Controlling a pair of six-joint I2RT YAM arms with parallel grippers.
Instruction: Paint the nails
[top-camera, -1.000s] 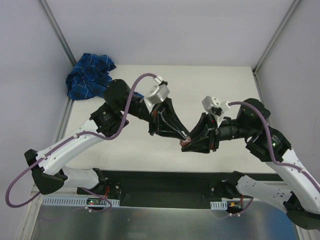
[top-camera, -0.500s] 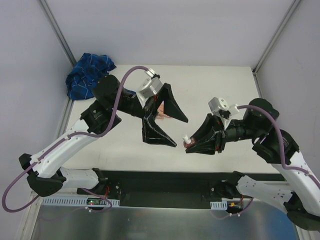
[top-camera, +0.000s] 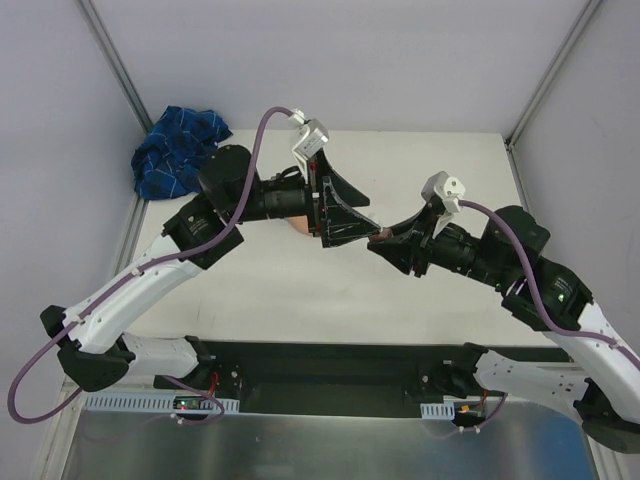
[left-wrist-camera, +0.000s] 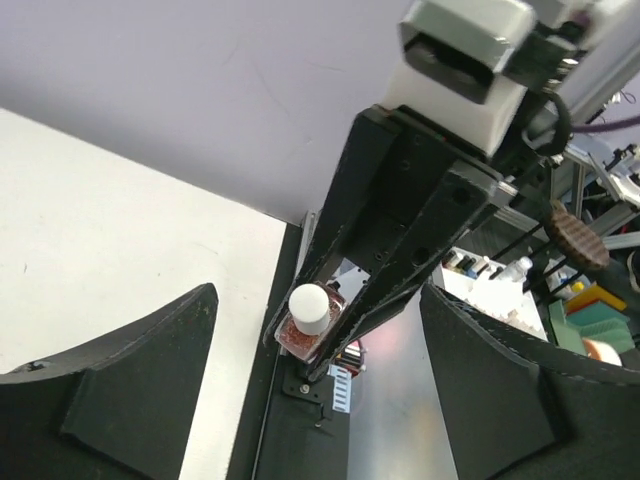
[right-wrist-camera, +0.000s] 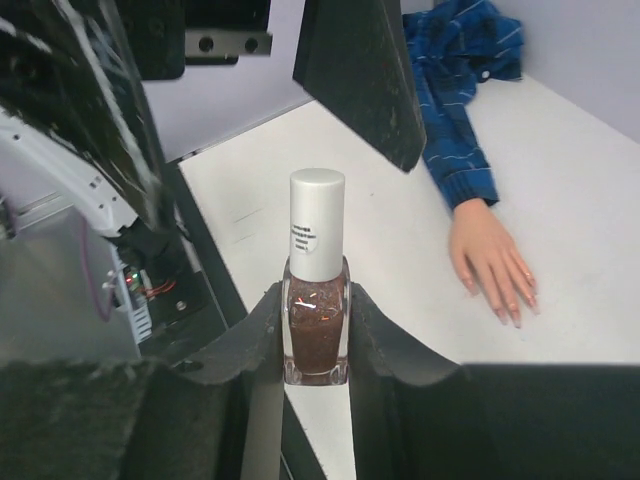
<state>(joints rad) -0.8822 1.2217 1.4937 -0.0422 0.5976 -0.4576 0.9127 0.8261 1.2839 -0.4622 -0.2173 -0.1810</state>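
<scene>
No lettering can be read anywhere. The white cylindrical cap (right-wrist-camera: 317, 225) of the glittery reddish-brown glass polish bottle (right-wrist-camera: 316, 345) bears small dark print, too blurred to make out.

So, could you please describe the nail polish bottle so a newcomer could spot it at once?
Look above the white table, near its middle, to the right gripper. Clamped in its black jaws is the nail polish bottle: a glass bottle of glittery reddish-brown polish with a tall white cap.

White table (top-camera: 460, 170); pale lilac walls (top-camera: 330, 60); aluminium corner posts (top-camera: 115, 62); black base strip (top-camera: 330, 365) along near edge.
</scene>
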